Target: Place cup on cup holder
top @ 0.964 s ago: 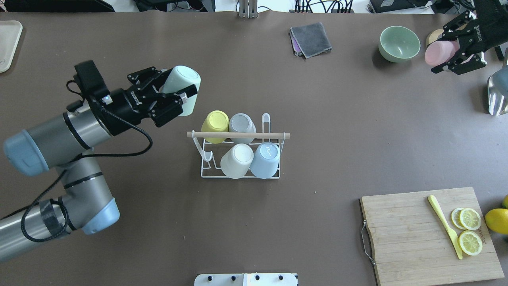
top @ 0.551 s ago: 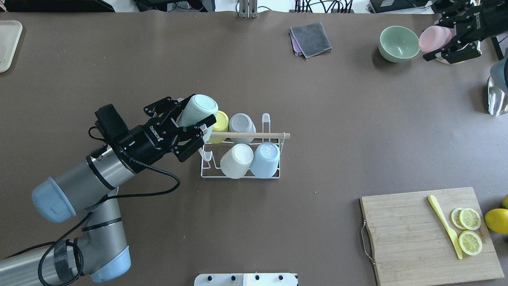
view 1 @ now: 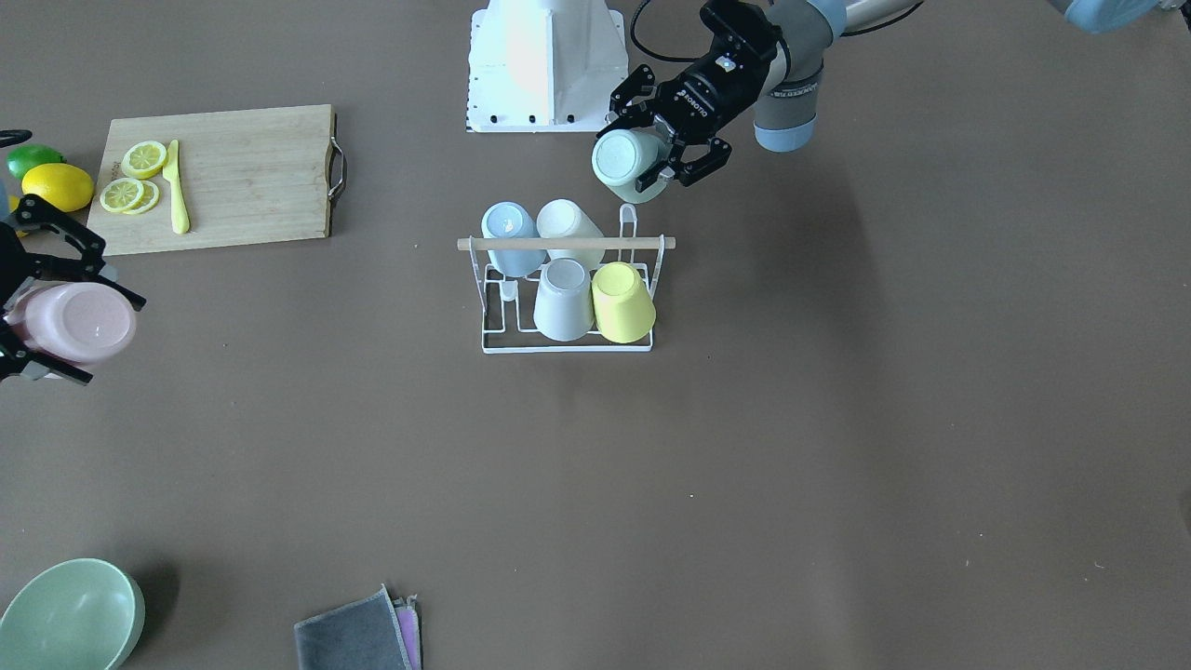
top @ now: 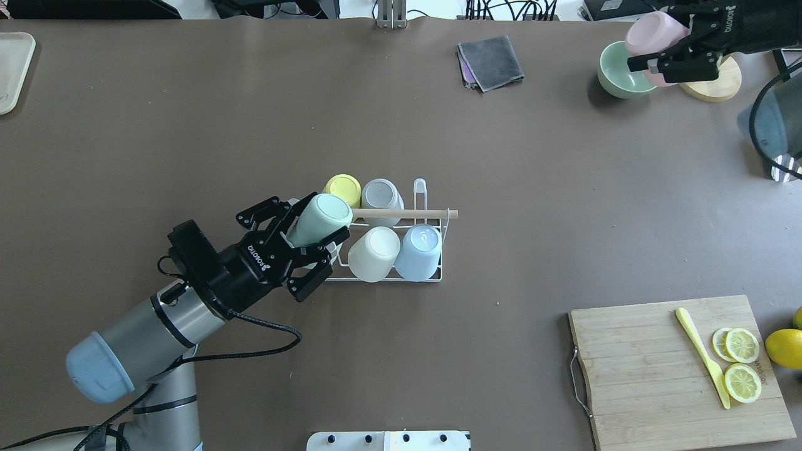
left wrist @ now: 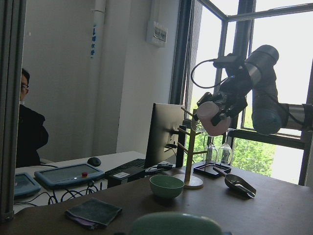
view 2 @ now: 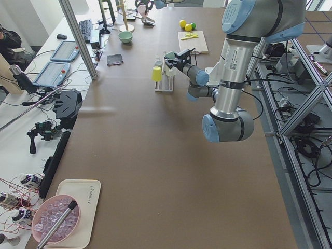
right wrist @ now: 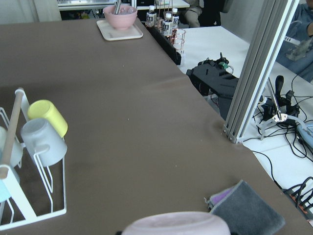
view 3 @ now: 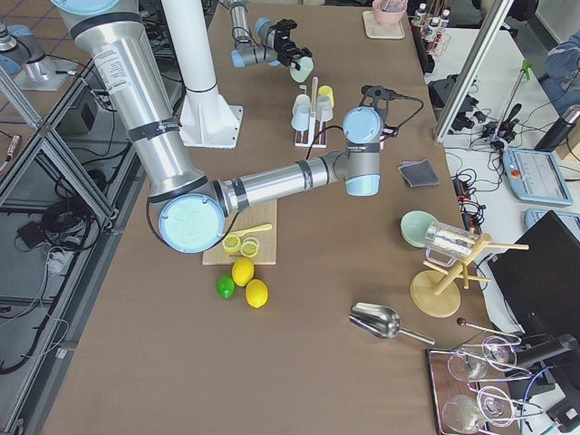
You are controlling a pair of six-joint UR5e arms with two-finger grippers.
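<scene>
The white wire cup holder (top: 388, 279) with a wooden rod handle (top: 407, 213) stands mid-table and holds several upturned cups: yellow (top: 342, 186), grey (top: 381, 193), cream (top: 374, 252) and light blue (top: 420, 252). My left gripper (top: 316, 227) is shut on a mint cup (top: 321, 218), tilted bottom-up over the holder's left end and hiding that end of the rod. It also shows in the front view (view 1: 625, 163). My right gripper (top: 673, 55) is shut on a pink cup (top: 651, 34), held in the air by the green bowl (top: 617, 69) at the far right. One bare prong (top: 420, 186) stands at the holder's far right.
A folded grey cloth (top: 492, 61) lies at the back. A wooden cutting board (top: 664, 376) with lemon slices and a yellow knife lies at the front right. A wooden stand base (top: 720, 84) and a metal scoop (top: 783, 169) are at the right edge; a tray (top: 12, 69) is far left.
My left gripper has carried the mint cup right and toward me, from left of the holder to over its left end. My right gripper has moved the pink cup left, next to the green bowl.
</scene>
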